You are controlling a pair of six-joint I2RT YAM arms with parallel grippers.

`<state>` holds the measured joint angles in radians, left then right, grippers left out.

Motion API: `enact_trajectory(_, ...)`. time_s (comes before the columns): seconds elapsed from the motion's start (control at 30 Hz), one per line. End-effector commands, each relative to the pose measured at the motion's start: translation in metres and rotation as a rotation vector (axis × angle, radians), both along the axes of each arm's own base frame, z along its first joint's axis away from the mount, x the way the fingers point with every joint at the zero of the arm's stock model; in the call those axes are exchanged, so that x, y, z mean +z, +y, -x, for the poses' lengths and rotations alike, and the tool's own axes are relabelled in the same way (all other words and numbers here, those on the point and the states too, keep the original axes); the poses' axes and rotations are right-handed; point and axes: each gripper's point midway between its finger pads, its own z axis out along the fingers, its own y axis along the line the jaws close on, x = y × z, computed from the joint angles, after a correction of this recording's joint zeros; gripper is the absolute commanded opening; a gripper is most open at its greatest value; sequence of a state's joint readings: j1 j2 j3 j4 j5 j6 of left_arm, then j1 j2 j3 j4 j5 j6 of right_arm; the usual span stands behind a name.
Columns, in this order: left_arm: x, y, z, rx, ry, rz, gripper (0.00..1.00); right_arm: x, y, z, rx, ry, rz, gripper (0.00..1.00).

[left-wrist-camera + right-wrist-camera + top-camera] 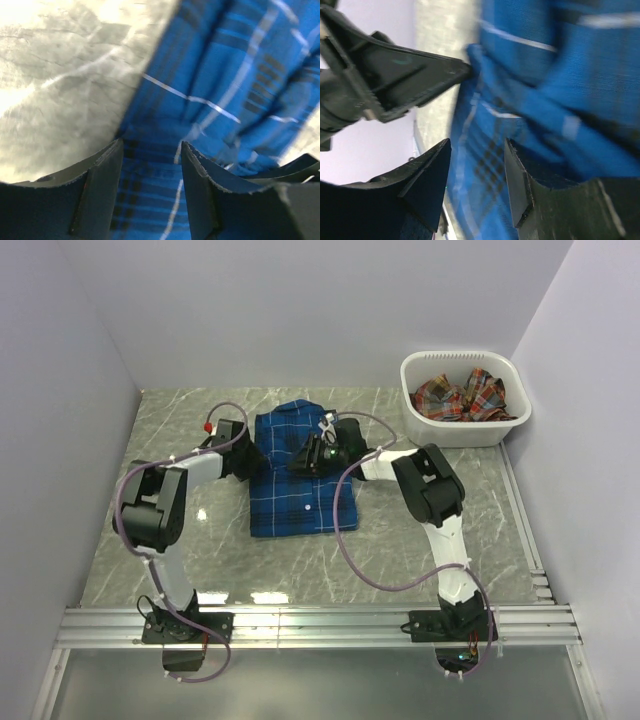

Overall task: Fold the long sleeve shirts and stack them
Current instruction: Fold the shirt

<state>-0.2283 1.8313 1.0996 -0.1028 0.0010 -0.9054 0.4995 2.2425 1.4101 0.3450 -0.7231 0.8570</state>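
Note:
The royal blue plaid shirt point(303, 480) lies flat as a rough rectangle in the middle of the table, collar end at the back. My left gripper point(254, 456) is open at the shirt's left edge; in the left wrist view point(150, 150) blue cloth point(225, 70) fills the gap between its fingers. My right gripper point(309, 455) is open over the shirt's upper middle; in the right wrist view point(476, 150) it is low over the cloth point(580, 75). The red-orange plaid shirt point(460, 398) lies crumpled in the basket.
The white plastic basket point(470, 430) stands at the back right. Grey marble tabletop point(400, 530) surrounds the shirt. An aluminium rail point(320, 625) runs along the near edge. Walls close in on three sides. The left gripper's finger point(395, 75) shows in the right wrist view.

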Motion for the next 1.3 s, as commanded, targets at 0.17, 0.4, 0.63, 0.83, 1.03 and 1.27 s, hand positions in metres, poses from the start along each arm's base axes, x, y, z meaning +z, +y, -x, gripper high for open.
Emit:
enact_trajectory(0.17,0.000,0.001,-0.018,0.017,-0.045,0.051,0.55,-0.014,-0.012,-0.010,-0.019,-0.020,0.000,0.54)
enact_trajectory(0.4,0.069,0.002,-0.008,0.015,-0.154,0.074,0.66,0.054,-0.044,-0.019,-0.073,-0.153,-0.015,0.54)
enact_trajectory(0.63,0.088,-0.013,0.038,-0.031,-0.174,0.154,0.68,0.046,-0.093,-0.030,-0.190,-0.146,-0.022,0.54)
enact_trajectory(0.83,0.052,-0.036,0.078,-0.094,-0.109,0.230,0.66,0.006,-0.106,-0.032,-0.251,-0.092,0.013,0.53)
enact_trajectory(1.03,0.002,-0.037,0.107,-0.074,0.000,0.233,0.64,-0.023,-0.112,-0.032,-0.278,-0.061,0.063,0.53)
enact_trajectory(1.27,0.027,-0.025,0.104,-0.073,-0.060,0.160,0.66,0.017,-0.120,-0.032,-0.285,-0.148,0.115,0.53)
